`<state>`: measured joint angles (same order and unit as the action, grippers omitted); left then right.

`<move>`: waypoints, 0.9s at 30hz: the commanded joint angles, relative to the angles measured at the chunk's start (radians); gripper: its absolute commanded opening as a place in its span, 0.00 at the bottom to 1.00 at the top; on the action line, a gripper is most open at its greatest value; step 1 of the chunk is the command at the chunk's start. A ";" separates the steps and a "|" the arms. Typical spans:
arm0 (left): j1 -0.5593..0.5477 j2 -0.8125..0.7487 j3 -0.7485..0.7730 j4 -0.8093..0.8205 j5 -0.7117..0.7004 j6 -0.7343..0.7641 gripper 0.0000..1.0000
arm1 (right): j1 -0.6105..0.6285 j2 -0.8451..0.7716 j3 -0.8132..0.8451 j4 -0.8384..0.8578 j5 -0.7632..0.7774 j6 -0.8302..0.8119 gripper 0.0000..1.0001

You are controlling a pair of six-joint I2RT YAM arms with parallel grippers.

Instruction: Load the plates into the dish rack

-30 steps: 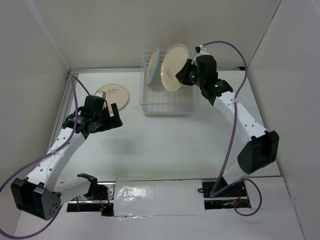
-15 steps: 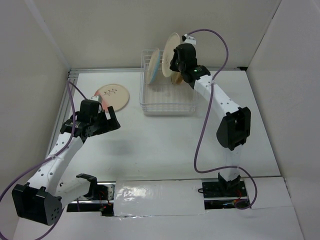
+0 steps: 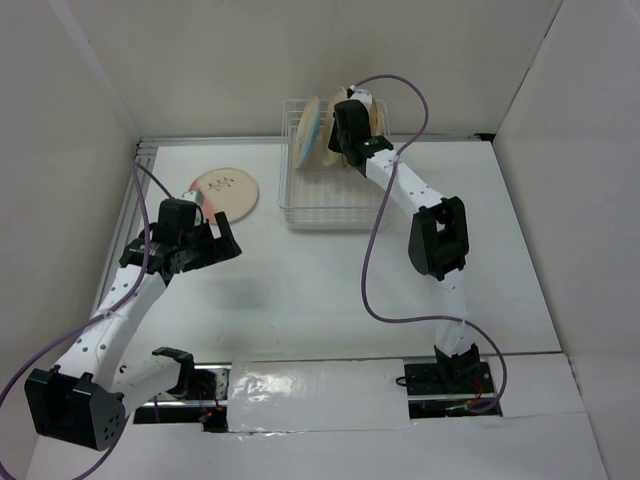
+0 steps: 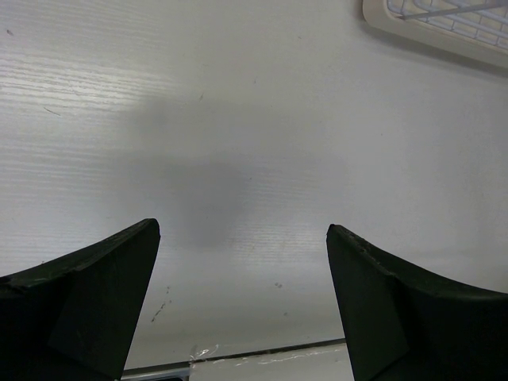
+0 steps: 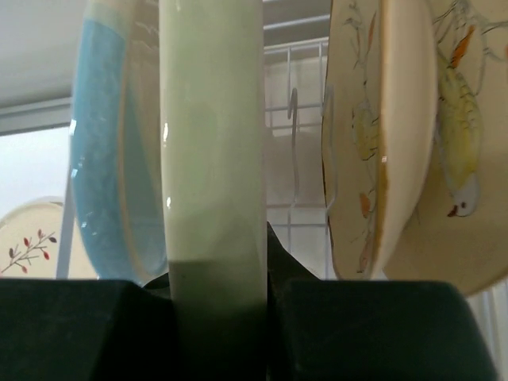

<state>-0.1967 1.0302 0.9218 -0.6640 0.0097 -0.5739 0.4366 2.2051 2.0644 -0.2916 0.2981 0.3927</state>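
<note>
The right claw (image 5: pixel 214 290) is clamped on the green plate (image 5: pixel 213 143). It holds the plate up on its edge so it can slip into the dish rack (image 3: pixel 335 212) at the far edge of the desk (image 3: pixel 330 290), between the blue plate (image 5: pixel 99 159) and a tan plate (image 5: pixel 373 135). The left claw (image 3: pixel 218 240) is spread apart and holds nothing. It waits near the pink plate (image 3: pixel 225 190), which lies flat by the far left corner.

Dish rack (image 4: pixel 429 33) corner only, green plate (image 5: pixel 213 143) out of view

White arm links (image 3: pixel 105 335), black joints (image 3: pixel 437 238), purple cables (image 3: pixel 366 262)
</note>
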 commanded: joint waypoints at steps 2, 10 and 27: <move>0.010 -0.018 -0.006 0.032 0.027 0.029 0.99 | 0.007 0.007 0.102 0.157 0.013 -0.002 0.00; 0.010 -0.018 -0.006 0.032 0.027 0.029 0.99 | -0.002 0.103 0.149 0.157 -0.024 0.017 0.00; 0.010 -0.009 -0.006 0.032 0.027 0.029 0.99 | 0.017 0.079 0.168 0.158 0.024 -0.012 0.58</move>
<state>-0.1921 1.0298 0.9203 -0.6601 0.0250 -0.5728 0.4351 2.3905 2.2246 -0.2173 0.2787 0.4030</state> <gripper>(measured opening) 0.990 0.572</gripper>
